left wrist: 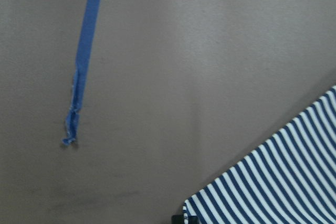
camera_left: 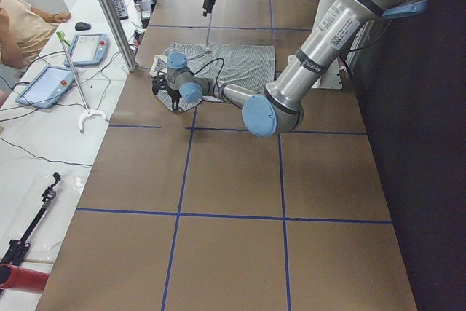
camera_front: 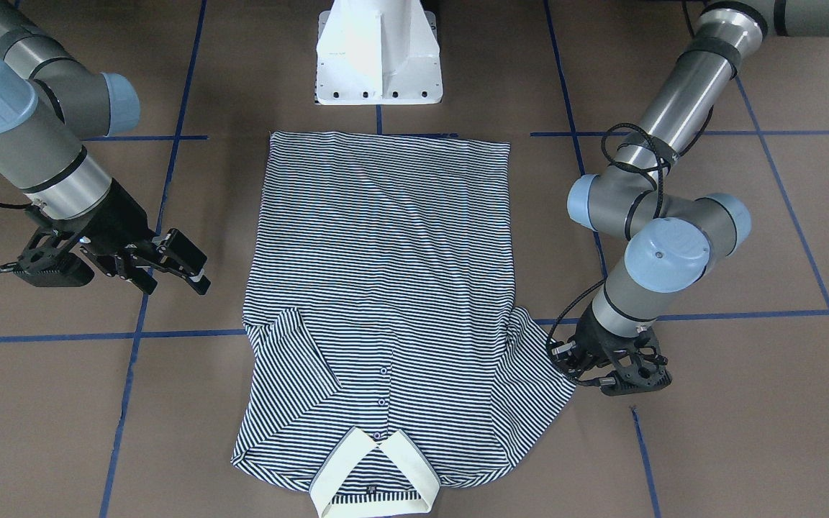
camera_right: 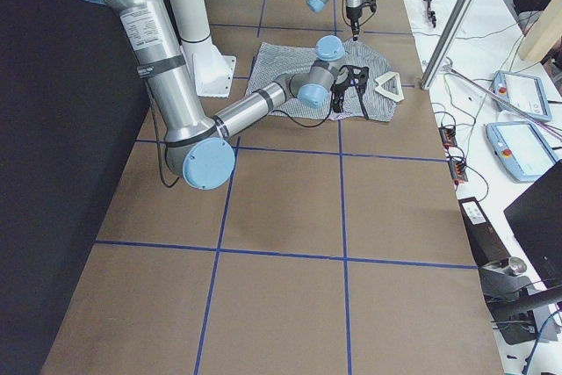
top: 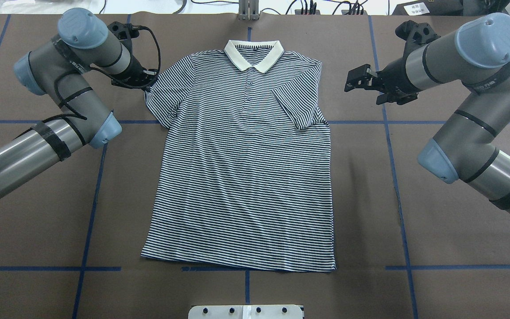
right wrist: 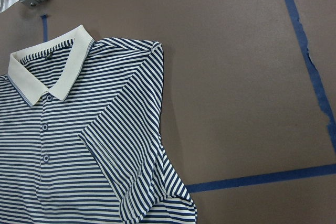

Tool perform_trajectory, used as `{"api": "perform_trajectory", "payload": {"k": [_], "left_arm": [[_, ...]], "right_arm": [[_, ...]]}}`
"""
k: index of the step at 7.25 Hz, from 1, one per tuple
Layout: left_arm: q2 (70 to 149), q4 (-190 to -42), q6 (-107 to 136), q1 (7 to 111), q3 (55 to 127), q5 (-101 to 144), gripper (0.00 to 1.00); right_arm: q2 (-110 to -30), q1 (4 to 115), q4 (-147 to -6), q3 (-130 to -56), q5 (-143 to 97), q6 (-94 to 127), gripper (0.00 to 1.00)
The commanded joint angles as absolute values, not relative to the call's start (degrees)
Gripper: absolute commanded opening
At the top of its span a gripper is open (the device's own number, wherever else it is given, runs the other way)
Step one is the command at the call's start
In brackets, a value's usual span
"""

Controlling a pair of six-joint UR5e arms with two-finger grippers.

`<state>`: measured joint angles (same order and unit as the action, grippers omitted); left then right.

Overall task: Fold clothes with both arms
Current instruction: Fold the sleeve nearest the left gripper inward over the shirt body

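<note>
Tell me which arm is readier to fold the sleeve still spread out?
Left. The left gripper sits at the edge of the spread sleeve; the right gripper hovers clear of the shirt, beside the already folded sleeve.

Quick materials rundown: the polo shirt [top: 241,177] is soft matt knit cloth, lightly rippled, and its cream collar [top: 255,60] looks like a thicker matt knit. The table [top: 436,221] is covered in a matt brown, paper-looking sheet. The blue tape [left wrist: 79,77] just beside the left fingers [camera_front: 564,352] is frayed at its end. The left arm [top: 11,159] and right arm [top: 498,170] are smooth grey metal with a soft sheen, and the joint caps [camera_front: 663,252] are smooth light-blue plastic. The right fingers [camera_front: 188,259] look like matt black plastic. The white base [camera_front: 378,57], well apart from both sets of fingers, is glossy.
</note>
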<state>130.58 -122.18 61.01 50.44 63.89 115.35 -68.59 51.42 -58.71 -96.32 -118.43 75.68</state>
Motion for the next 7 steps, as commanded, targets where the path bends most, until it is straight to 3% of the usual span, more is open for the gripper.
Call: {"api": "perform_trajectory", "payload": {"k": [1, 3, 4, 7], "left_arm": [[134.35, -117.80, 61.78, 50.01, 66.88, 115.66, 0.00], [137.62, -116.63, 65.54, 47.03, 65.40, 115.14, 0.00], [142.25, -116.80, 65.74, 47.02, 59.65, 115.05, 0.00], [144.05, -122.42, 65.74, 47.11, 55.20, 113.73, 0.00]], "right_arm": [[-68.73, 51.33, -58.62, -96.33, -118.48, 75.67, 1.00], [-68.73, 51.33, -58.62, -96.07, -118.56, 75.24, 1.00], [-68.56, 51.33, -58.71, -96.06, -118.65, 75.23, 1.00], [-68.38, 51.33, -58.71, -96.07, -118.74, 75.15, 1.00]]}}
